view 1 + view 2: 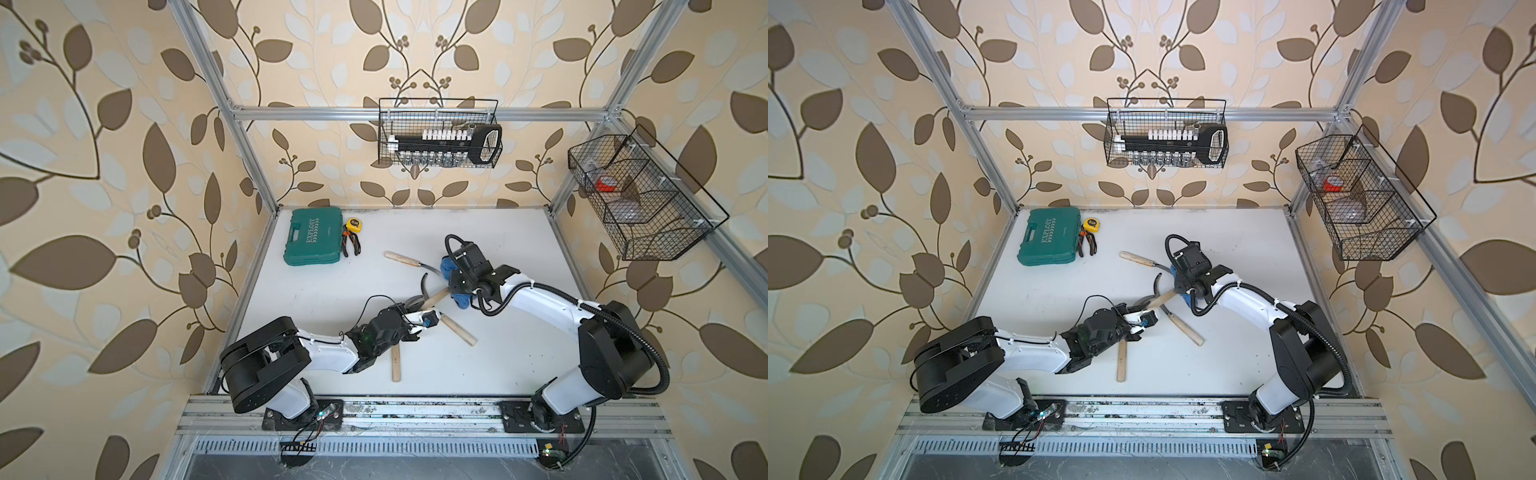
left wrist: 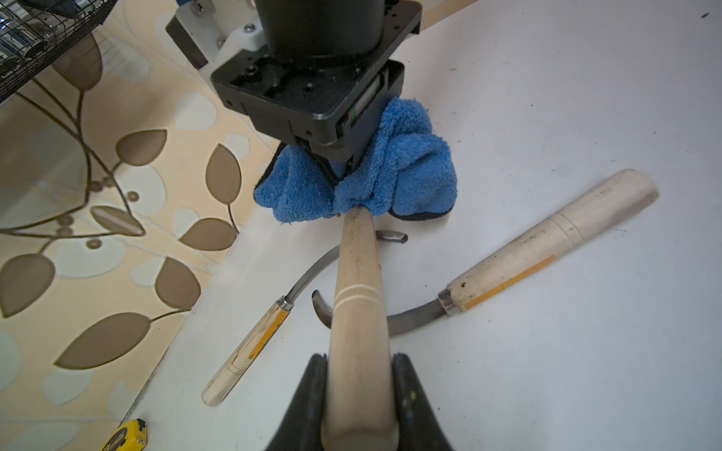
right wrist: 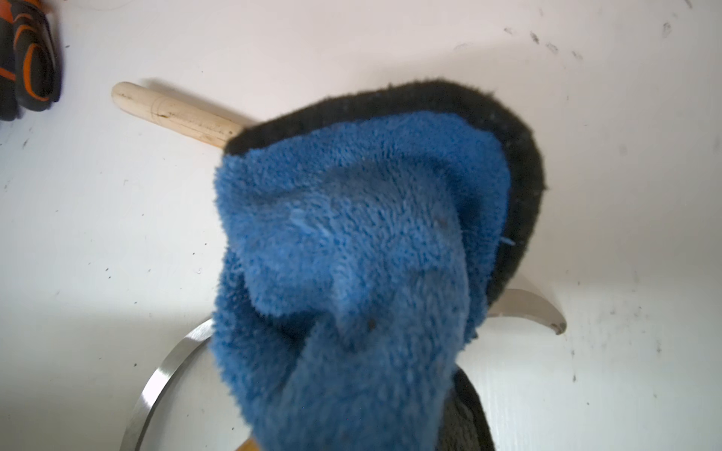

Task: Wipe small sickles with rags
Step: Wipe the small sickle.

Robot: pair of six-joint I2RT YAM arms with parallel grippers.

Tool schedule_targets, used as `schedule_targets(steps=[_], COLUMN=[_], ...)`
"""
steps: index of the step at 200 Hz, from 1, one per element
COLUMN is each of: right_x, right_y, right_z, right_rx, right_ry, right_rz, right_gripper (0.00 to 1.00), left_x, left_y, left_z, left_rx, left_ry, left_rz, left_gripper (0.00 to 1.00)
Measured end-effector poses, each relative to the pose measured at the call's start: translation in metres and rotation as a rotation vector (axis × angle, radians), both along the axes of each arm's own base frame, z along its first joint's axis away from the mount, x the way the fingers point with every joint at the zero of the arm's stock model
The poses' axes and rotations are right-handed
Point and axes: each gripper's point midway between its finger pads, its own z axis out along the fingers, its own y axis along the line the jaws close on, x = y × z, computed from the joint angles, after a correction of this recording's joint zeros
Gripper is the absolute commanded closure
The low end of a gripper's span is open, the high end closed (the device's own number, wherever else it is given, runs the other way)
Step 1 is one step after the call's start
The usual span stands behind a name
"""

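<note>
My left gripper is shut on the pale wooden handle of a small sickle, held just above the table at mid-table. Its blade end is buried in the blue rag, which my right gripper is shut on. The bunched rag hides the right fingers. A steel blade curves out from under it. Three other sickles lie flat: one beyond, one to the right, and one partly under my left arm.
A green tool case, a yellow tape measure and orange-handled pliers sit at the back left. A wire basket hangs on the back rail. Another basket hangs on the right.
</note>
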Motion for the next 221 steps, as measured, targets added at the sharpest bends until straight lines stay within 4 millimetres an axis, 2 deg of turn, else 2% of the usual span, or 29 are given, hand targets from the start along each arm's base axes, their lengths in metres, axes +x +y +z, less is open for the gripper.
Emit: schedule_targets(steps=[17,37,59,78,99,117,157,178,196,221], right_x=[0.006,0.009,0.002,-0.004,-0.003,-0.002,0.008,0.002,-0.001,0.004], right_y=[-0.021,-0.063,-0.107,-0.121,-0.109,-0.089,-0.013,0.02,0.024,0.005], right_z=[-0.005,-0.02,-0.039,-0.05,-0.05,-0.045,-0.006,0.008,0.012,0.005], right_rx=[0.003,-0.011,-0.027,-0.029,-0.013,-0.009,0.018,0.028,0.019,0.019], right_ry=[0.006,0.037,0.085,0.116,0.117,0.106,0.012,-0.025,-0.038,-0.027], right_rz=[-0.054,-0.156,-0.263,-0.294,-0.259,-0.204,-0.027,0.05,0.06,0.014], right_gripper=[1.0,1.0,1.0,1.0,1.0,1.0,1.0,1.0,1.0,1.0], left_x=[-0.001,-0.001,-0.001,-0.001,-0.001,-0.001,-0.001,-0.001,-0.001,-0.001], left_y=[0.0,0.001,0.001,0.001,0.001,0.001,0.001,0.001,0.001,0.001], left_z=[0.005,0.008,0.008,0.008,0.008,0.008,0.008,0.007,0.007,0.007], left_rx=[-0.011,-0.017,-0.017,-0.017,-0.017,-0.017,-0.017,-0.016,-0.012,-0.013], left_ry=[-0.008,-0.012,-0.012,-0.012,-0.012,-0.012,-0.011,-0.011,-0.009,-0.009], left_rz=[-0.001,-0.001,-0.001,-0.001,-0.001,-0.001,0.0,0.0,0.002,0.001], left_gripper=[1.0,1.0,1.0,1.0,1.0,1.0,1.0,1.0,1.0,1.0])
